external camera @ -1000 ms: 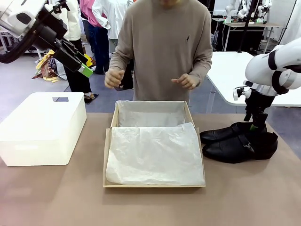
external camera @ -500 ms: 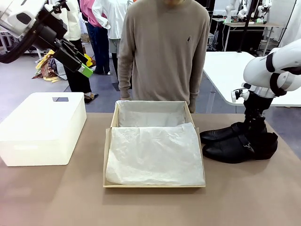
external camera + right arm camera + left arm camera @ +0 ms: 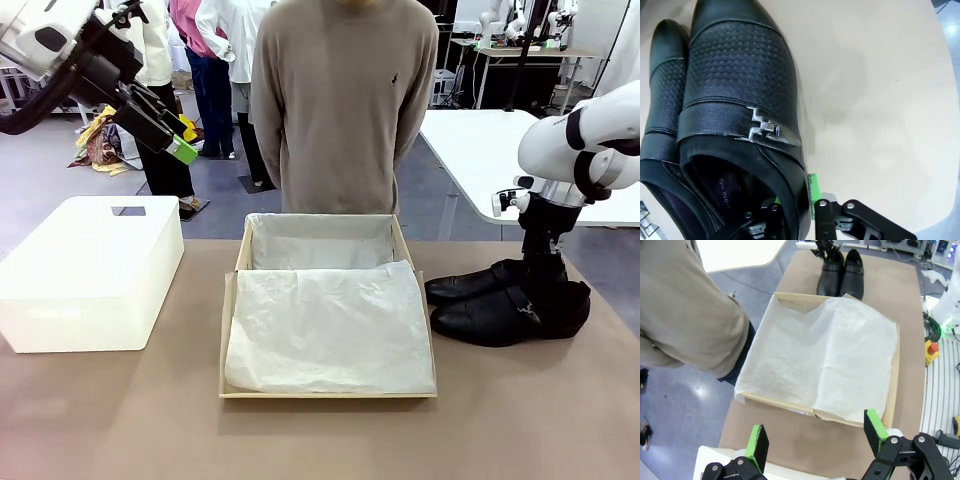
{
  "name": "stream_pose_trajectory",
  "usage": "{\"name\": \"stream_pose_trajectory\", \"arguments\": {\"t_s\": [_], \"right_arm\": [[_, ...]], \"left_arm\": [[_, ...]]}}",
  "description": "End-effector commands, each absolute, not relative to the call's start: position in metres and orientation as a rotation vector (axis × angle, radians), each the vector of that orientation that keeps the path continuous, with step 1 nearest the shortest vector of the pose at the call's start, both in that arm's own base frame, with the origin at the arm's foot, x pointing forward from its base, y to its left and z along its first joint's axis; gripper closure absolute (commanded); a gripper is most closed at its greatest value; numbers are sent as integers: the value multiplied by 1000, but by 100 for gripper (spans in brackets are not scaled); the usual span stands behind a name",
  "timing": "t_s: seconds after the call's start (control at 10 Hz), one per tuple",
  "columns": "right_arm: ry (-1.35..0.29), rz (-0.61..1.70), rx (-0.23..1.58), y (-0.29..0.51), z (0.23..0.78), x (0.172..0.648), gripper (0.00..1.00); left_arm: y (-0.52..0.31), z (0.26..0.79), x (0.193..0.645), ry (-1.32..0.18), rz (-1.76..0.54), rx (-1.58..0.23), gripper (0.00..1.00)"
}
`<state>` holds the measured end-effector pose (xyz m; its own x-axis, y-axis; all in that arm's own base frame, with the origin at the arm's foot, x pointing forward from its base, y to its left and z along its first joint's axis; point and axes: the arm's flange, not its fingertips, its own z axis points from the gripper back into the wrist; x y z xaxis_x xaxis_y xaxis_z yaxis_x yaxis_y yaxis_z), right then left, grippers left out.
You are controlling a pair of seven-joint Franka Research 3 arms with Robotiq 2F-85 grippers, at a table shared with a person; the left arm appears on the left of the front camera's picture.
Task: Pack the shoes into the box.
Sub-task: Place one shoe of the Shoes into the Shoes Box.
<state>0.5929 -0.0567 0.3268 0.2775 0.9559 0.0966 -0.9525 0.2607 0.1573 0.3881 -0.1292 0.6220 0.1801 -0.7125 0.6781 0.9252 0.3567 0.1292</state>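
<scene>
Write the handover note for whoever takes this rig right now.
Left tool: open, empty, raised high at the left.
Right tool: down at the heel end of the glossy black leather buckle shoes, fingers straddling one shoe's side wall; clamped or not, cannot tell.
Shoes: side by side on the brown table, right of the tan cardboard box, which lies open, lined with white tissue paper.
Done: nothing packed.
Left: both shoes into the box.

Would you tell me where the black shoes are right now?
Front view: the shoes sit side by side on the table's right, beside the box, right gripper at them.
</scene>
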Motion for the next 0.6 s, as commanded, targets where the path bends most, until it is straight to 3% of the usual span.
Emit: {"name": "stream_pose_trajectory", "arguments": {"t_s": [0.0, 0.5], "right_arm": [[47, 1276, 185, -55, 333, 600, 100], [22, 1198, 188, -62, 356, 601, 100]], "left_arm": [[-127, 619, 387, -750, -1208, -368, 0], [-127, 619, 387, -750, -1208, -368, 0]]}}
